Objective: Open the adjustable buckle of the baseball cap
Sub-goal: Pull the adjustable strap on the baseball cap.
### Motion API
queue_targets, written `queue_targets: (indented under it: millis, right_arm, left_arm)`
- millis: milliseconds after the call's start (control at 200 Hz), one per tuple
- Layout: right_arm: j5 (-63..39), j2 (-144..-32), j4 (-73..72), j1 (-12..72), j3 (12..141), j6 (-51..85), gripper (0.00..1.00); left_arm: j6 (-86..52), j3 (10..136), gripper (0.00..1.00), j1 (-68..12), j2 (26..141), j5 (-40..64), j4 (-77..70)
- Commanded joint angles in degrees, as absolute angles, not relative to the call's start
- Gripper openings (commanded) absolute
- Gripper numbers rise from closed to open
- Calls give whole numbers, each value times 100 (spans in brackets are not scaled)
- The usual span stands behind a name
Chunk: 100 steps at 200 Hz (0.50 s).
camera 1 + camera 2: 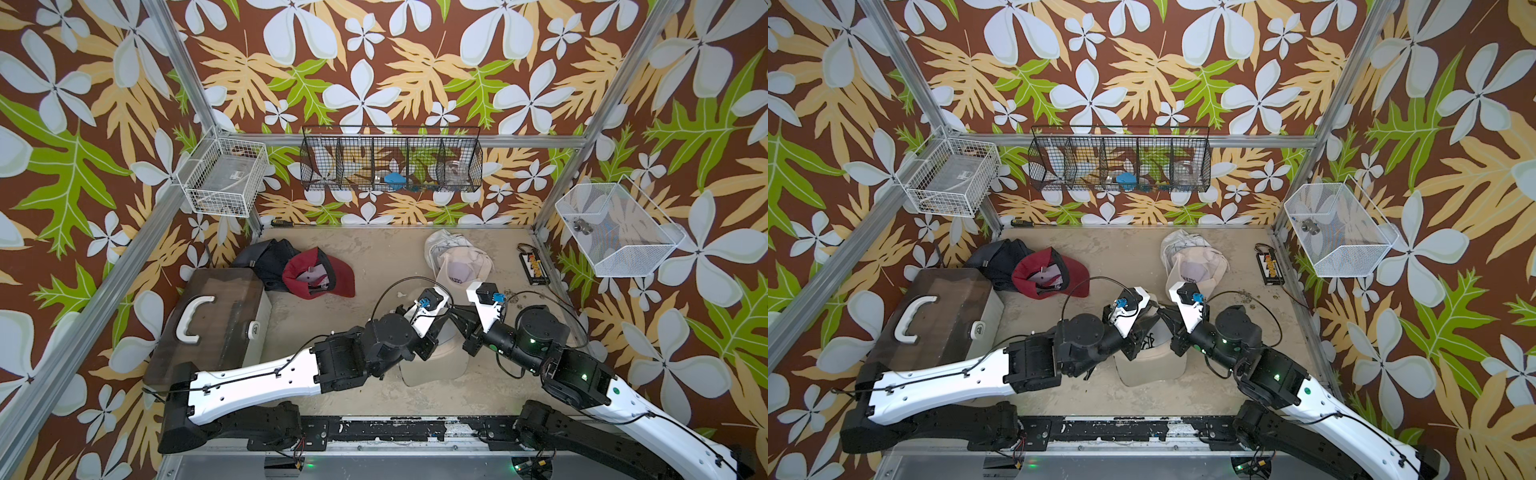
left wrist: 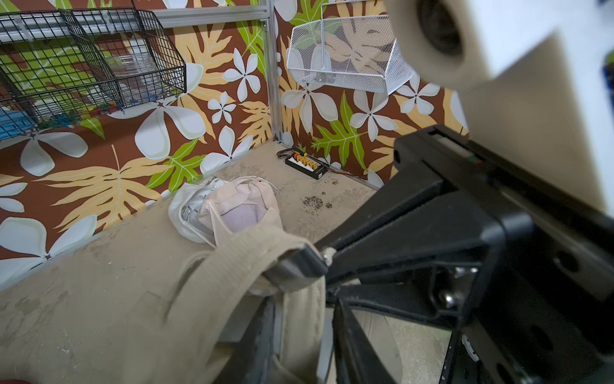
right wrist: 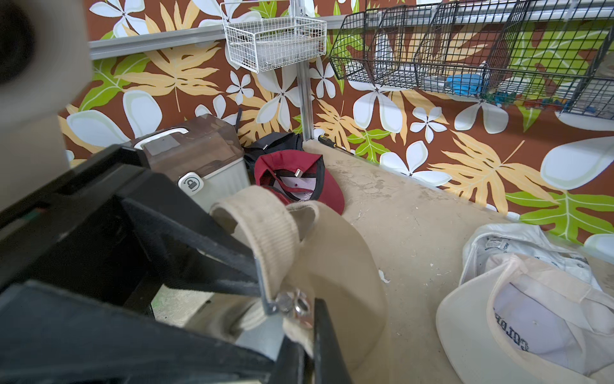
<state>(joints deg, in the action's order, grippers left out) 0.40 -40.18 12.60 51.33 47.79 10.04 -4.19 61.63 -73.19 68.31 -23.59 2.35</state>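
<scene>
The beige baseball cap [image 1: 440, 368] [image 1: 1152, 370] is held up above the middle of the floor, mostly covered by both wrists. Its ribbed strap [image 3: 265, 229] loops up above the crown. In the left wrist view my left gripper [image 2: 304, 307] stands with a jaw on each side of the strap [image 2: 302, 319], not yet pressed on it. My right gripper [image 3: 307, 329] is shut on the strap's pale end right beside the small metal buckle [image 3: 295, 306]. In both top views the two grippers [image 1: 446, 320] [image 1: 461, 316] meet tip to tip over the cap.
A red cap [image 1: 320, 274] and a dark one [image 1: 266, 257] lie at the back left beside a brown-lidded box [image 1: 208, 320]. Two white caps [image 1: 457, 257] sit at the back right, near a black connector board [image 1: 534, 266]. Wire baskets [image 1: 390, 164] hang on the walls.
</scene>
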Motion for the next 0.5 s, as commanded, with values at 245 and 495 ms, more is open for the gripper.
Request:
queue_targets:
  millis: [245, 495]
  right_arm:
    - [88, -3867, 1302, 5150, 4904, 1046, 0]
    - [244, -3779, 1411, 5151, 4860, 1037, 0]
  left_arm:
    - [-316, 6285, 14, -7321, 6848, -2483, 94]
    - [-308, 6308, 0, -7321, 6794, -2417, 161]
